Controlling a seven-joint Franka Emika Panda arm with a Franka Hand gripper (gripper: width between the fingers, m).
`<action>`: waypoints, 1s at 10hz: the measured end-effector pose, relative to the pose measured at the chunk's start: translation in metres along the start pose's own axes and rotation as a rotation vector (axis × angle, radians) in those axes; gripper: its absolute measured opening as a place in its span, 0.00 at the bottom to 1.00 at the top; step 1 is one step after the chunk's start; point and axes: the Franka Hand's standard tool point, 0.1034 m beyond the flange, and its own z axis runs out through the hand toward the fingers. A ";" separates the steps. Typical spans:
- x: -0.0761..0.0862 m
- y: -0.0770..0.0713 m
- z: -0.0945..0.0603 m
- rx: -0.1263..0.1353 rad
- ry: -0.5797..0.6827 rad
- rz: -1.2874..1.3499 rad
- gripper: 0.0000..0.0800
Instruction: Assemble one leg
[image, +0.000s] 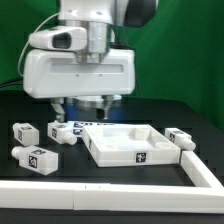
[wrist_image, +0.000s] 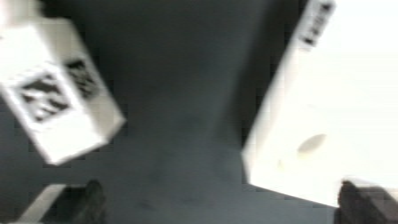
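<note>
Several legs lie on the black table in the exterior view: two at the left, one just left of the large white tray-like piece, and one at its right. My gripper hangs open above the table, behind the third leg and the tray-like piece's left corner. In the wrist view a tagged leg lies to one side and the tray-like piece with a corner hole to the other. My gripper is open, with dark table and an edge of that piece between the fingertips.
A long white rail runs along the table's front and turns back at the exterior view's right. A green backdrop stands behind the table.
</note>
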 end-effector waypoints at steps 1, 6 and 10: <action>-0.002 0.003 0.000 -0.001 0.000 -0.012 0.81; -0.023 -0.019 0.035 0.021 -0.002 0.153 0.81; -0.029 -0.023 0.066 0.046 -0.039 0.152 0.81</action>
